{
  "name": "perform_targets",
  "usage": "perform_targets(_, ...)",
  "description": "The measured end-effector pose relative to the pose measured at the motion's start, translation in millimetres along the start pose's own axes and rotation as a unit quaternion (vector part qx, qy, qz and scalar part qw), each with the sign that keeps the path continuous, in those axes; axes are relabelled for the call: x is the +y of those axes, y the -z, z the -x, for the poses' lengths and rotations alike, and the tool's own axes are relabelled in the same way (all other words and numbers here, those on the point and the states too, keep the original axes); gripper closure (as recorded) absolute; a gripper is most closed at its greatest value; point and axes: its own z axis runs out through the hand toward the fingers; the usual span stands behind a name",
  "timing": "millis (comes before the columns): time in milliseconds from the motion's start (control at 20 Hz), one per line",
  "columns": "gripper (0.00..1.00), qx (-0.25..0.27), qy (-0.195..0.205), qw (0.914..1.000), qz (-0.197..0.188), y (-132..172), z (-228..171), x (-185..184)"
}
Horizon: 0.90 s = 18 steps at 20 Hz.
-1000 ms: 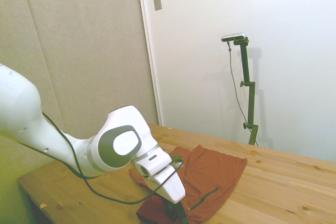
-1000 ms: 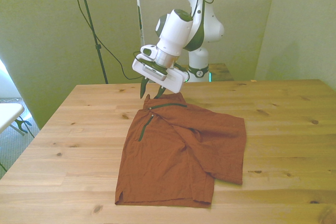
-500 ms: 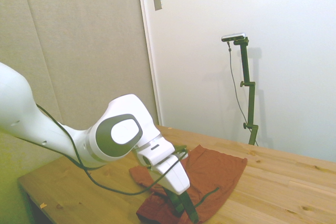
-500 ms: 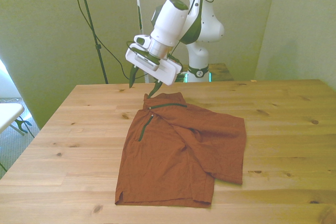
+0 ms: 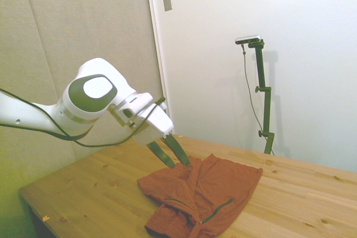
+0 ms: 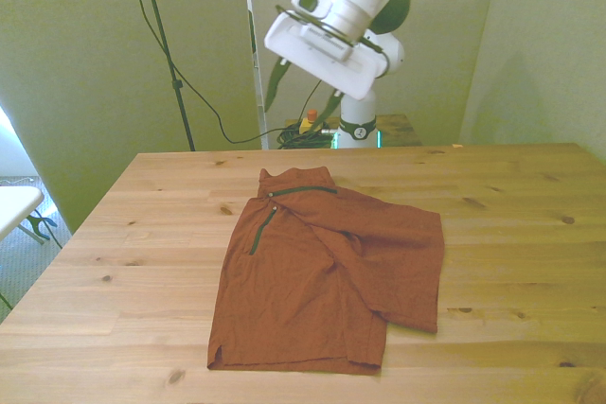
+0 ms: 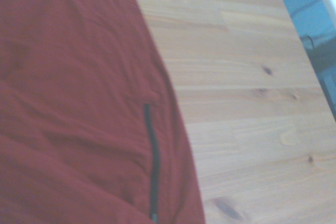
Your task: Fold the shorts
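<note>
Matt, wrinkled cloth shorts point(image 6: 327, 276) on smooth, knotty wooden table point(image 6: 511, 205).

table point(image 6: 530, 234): light wood, knotty | wall plate point(image 5: 167, 0): grey, on wall | cables point(image 6: 303, 131): coiled behind table

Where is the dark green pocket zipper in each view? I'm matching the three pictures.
Side view: zipper low on the shorts, near the bottom edge.
Front view: zipper on the garment's left part, running toward the table's far edge.
Wrist view: zipper beside the fabric's edge.
Shared landmark: the wooden table.
</note>
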Motion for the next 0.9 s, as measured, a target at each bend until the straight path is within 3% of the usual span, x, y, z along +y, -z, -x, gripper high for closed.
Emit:
perform_targets(200, 0.00, 0.027, 0.074, 0.9967, -0.017, 25, 71, -49)
perform_targets(400, 0.00, 0.064, 0.136, 0.9882, -0.030, 34, 132, -89)
perform_targets(650, 0.00, 0.073, 0.201, 0.9740, -0.074, 11, 198, -148)
perform_targets(900, 0.00, 0.087, 0.233, 0.9655, -0.078, -3, 228, -161)
